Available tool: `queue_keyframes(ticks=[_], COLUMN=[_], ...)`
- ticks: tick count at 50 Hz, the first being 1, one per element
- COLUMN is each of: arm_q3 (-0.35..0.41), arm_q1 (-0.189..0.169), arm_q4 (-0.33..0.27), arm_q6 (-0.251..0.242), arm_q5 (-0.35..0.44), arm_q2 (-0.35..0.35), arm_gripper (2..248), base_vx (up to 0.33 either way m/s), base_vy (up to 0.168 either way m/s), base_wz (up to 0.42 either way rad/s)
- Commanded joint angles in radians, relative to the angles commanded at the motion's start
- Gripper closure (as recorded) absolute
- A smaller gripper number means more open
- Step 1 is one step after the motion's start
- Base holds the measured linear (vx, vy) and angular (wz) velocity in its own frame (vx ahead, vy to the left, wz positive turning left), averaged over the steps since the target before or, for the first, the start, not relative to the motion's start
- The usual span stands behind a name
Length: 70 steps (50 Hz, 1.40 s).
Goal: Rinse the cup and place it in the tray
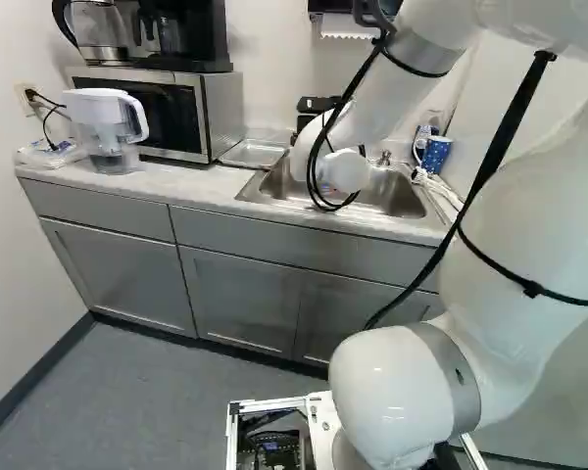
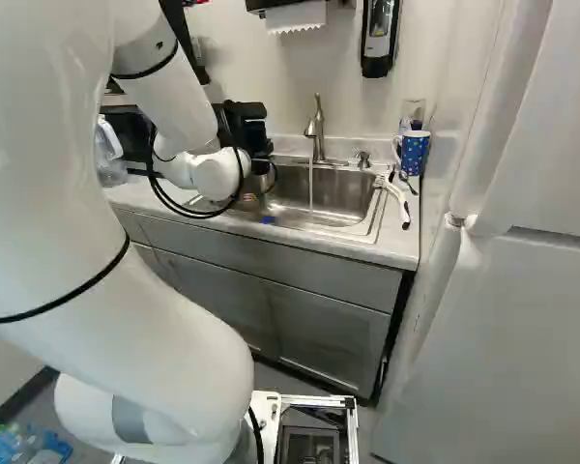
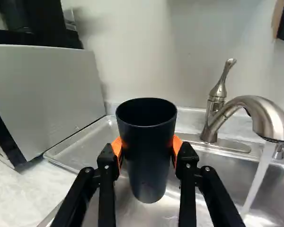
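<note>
Cup (image 3: 148, 161): dark, near-black, plain-walled, tapering toward a rounded base; held off any surface, gripped from two sides, upright with its open mouth up, apart from the running water (image 3: 258, 178); interior too dark to read for contents. Tray (image 3: 83, 147): shallow, silver-coloured metal with a raised rim, lying flat, base down, between the microwave (image 3: 47, 90) and the sink basin (image 1: 402, 201), its near part partly hidden behind the cup in the wrist view.
</note>
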State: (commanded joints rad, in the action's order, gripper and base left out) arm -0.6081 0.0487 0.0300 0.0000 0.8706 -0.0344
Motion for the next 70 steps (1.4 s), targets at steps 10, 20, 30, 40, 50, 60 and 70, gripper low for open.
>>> queue_keyframes(ticks=[10, 20, 30, 40, 50, 60, 70], arm_q3=[0.016, 0.042, 0.066, 0.089, 0.111, 0.133, 0.149], arm_q1=[-0.031, -0.063, -0.096, -0.128, -0.159, -0.191, -0.220], arm_q4=[0.000, 0.000, 0.000, 0.000, 0.000, 0.000, 0.000], arm_q6=[0.000, 0.000, 0.000, 0.000, 0.000, 0.000, 0.000], arm_q5=[0.000, 0.000, 0.000, 0.000, 0.000, 0.000, 0.000], arm_q2=[-0.017, -0.029, -0.032, -0.032, -0.031, -0.028, -0.021], arm_gripper=[129, 129, 129, 129, 129, 129, 129], base_vx=[0.000, 0.000, 0.000, 0.000, 0.000, 0.000, 0.000], base_vy=[0.000, 0.000, 0.000, 0.000, 0.000, 0.000, 0.000], base_wz=[0.000, 0.000, 0.000, 0.000, 0.000, 0.000, 0.000])
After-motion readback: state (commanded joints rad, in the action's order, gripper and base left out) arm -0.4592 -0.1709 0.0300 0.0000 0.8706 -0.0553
